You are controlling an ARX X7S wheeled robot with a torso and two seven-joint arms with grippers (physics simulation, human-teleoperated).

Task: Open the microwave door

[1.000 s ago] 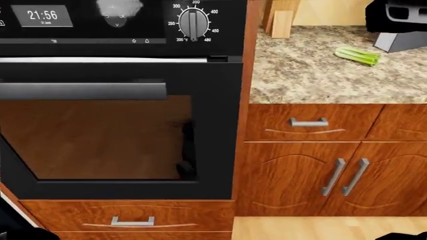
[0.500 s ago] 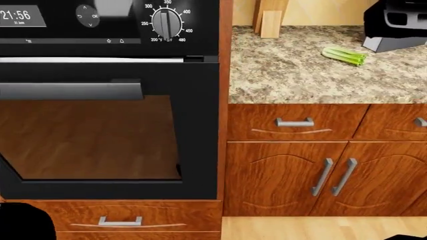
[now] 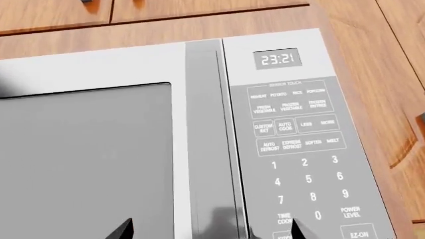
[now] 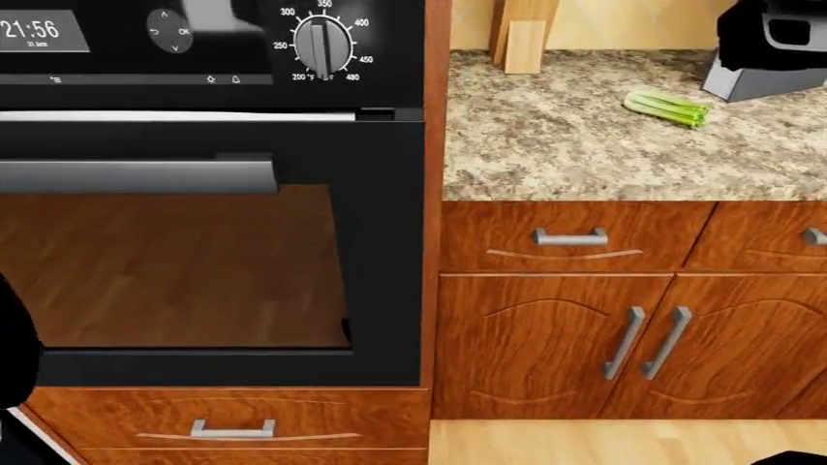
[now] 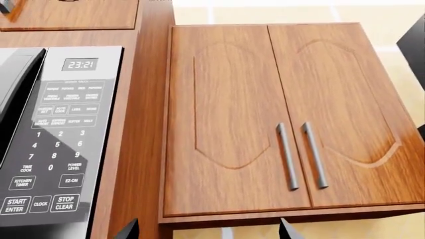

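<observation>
The microwave door [image 3: 86, 159] fills the left wrist view, a grey panel with a lighter silver edge strip [image 3: 202, 124] next to the keypad [image 3: 299, 144]. It lies flush with the appliance front. My left gripper [image 3: 209, 234] is open, its two dark fingertips [image 3: 123, 230] spanning the strip and the keypad's edge, a short way off the door. In the right wrist view the keypad [image 5: 59, 134] and a dark sliver of the door [image 5: 17, 84] show at one side. My right gripper [image 5: 209, 231] is open and holds nothing, facing a wooden cabinet. The microwave is out of the head view.
The head view shows a black oven [image 4: 207, 242] with a bar handle [image 4: 136, 176], a granite counter [image 4: 568, 145] with celery [image 4: 665, 107], and drawers and cabinet doors below. A double wooden cabinet [image 5: 285, 114] with two bar handles stands beside the microwave.
The head view swung right a second ago, then held still. A dark arm part has risen at its left edge, and the black shape at top right has shifted slightly.
</observation>
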